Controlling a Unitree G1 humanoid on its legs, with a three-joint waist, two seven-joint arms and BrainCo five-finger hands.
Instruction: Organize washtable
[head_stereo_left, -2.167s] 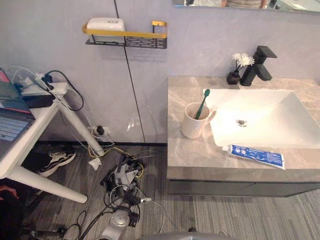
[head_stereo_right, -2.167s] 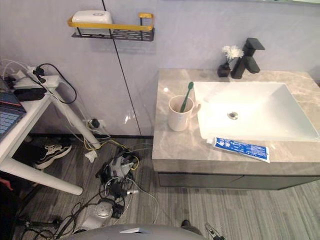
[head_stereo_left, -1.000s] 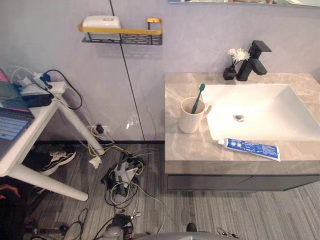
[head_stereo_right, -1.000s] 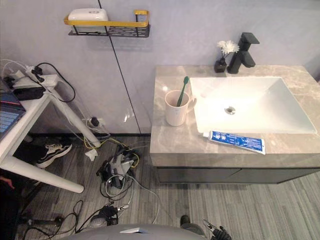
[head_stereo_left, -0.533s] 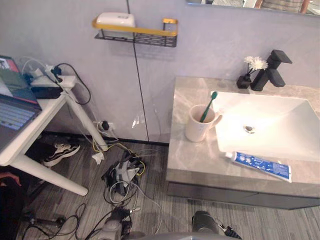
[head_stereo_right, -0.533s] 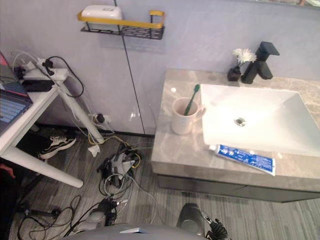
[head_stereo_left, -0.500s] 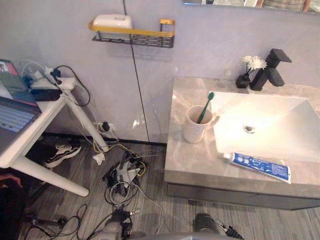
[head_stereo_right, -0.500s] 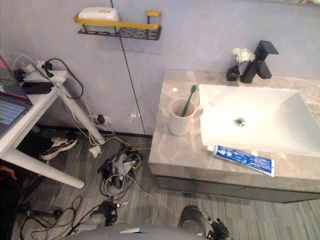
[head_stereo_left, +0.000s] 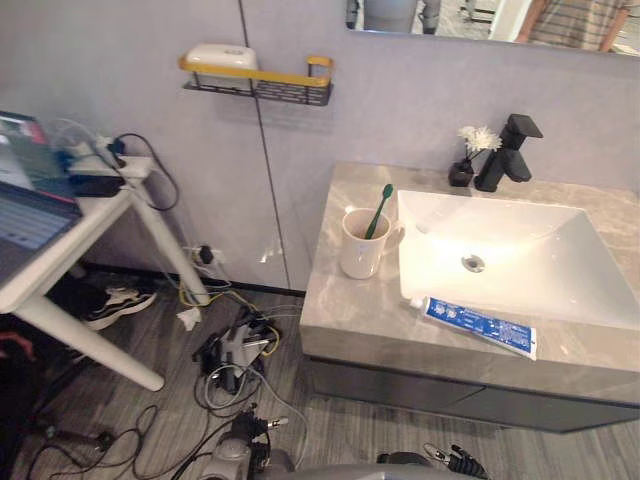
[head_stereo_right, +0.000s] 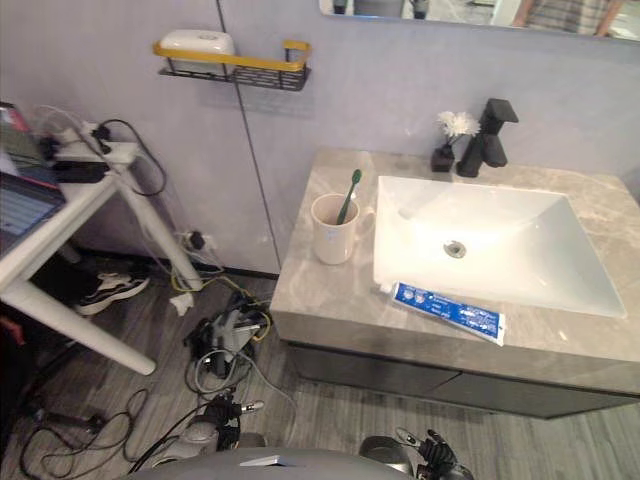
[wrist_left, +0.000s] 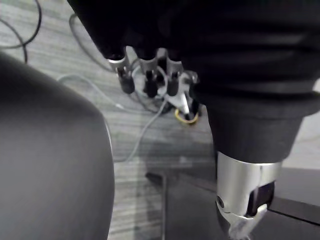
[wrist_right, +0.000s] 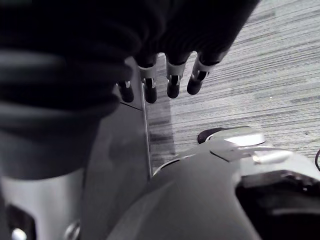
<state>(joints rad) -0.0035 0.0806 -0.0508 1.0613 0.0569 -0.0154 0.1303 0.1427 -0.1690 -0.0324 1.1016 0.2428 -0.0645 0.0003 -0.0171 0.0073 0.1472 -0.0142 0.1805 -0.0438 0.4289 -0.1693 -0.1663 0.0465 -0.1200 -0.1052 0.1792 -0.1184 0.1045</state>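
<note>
1. Little looks done: the toothpaste (head_stereo_left: 473, 326) lies flat on the worktop (head_stereo_left: 350, 320), at the sink's (head_stereo_left: 530, 260) 6 o'clock rim.
2. The toothbrush (head_stereo_left: 378, 211) stands in the cup (head_stereo_left: 358, 245), at the sink's 9 o'clock.
3. The left hand (wrist_left: 148, 80) and right hand (wrist_right: 172, 82) hang over the floor (wrist_right: 250, 75), fingers relaxed and empty.

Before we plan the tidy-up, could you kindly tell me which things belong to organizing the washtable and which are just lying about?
Job: mug, green toothbrush, toothpaste tube, washtable counter.
Lying about: laptop, white desk, shoe, cable tangle.
</note>
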